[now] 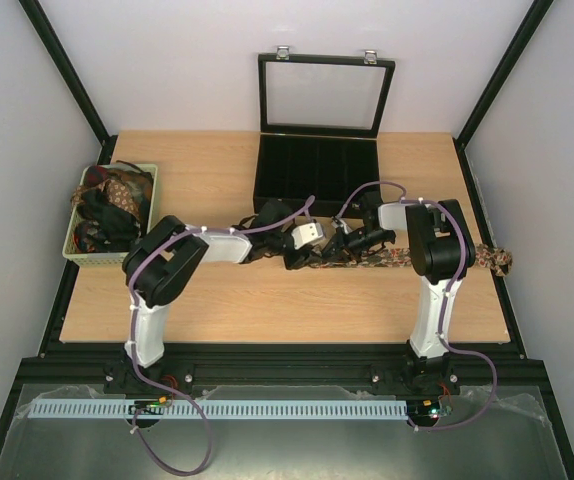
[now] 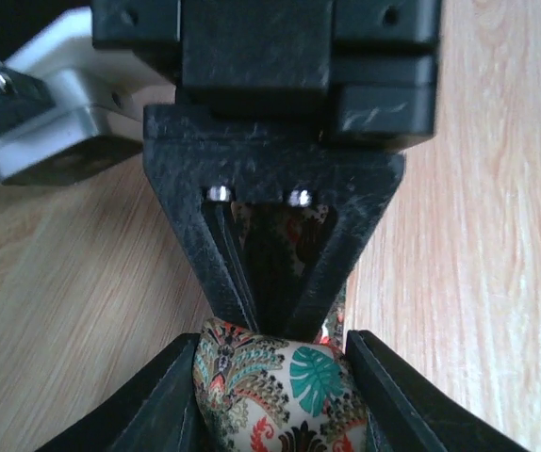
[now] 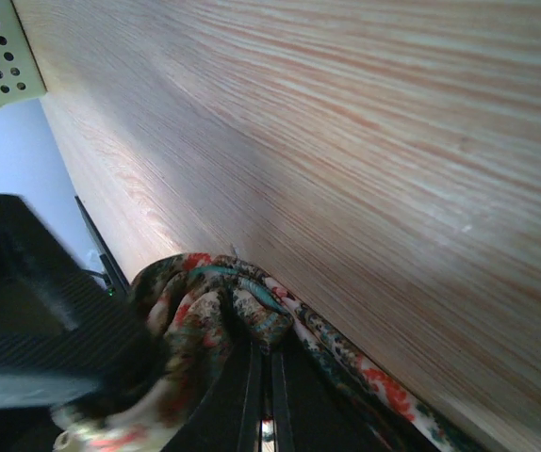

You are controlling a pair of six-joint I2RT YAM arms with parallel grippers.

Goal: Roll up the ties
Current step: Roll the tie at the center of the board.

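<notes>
The tie (image 1: 482, 258) lies across the middle and right of the surface (image 1: 217, 300), its left end bunched into a partial roll. The left gripper (image 2: 272, 414) clamps that roll from both sides, while the right gripper (image 2: 269, 325) (fingers almost touching) pinches the fabric at its core. More ties (image 1: 107, 205) fill the basket (image 1: 87, 258) far left.

top ext: high, behind rig, looks down at table (image 1: 297, 305) | L+R wrist: v. close, share tie (image 2: 280, 386)
</notes>
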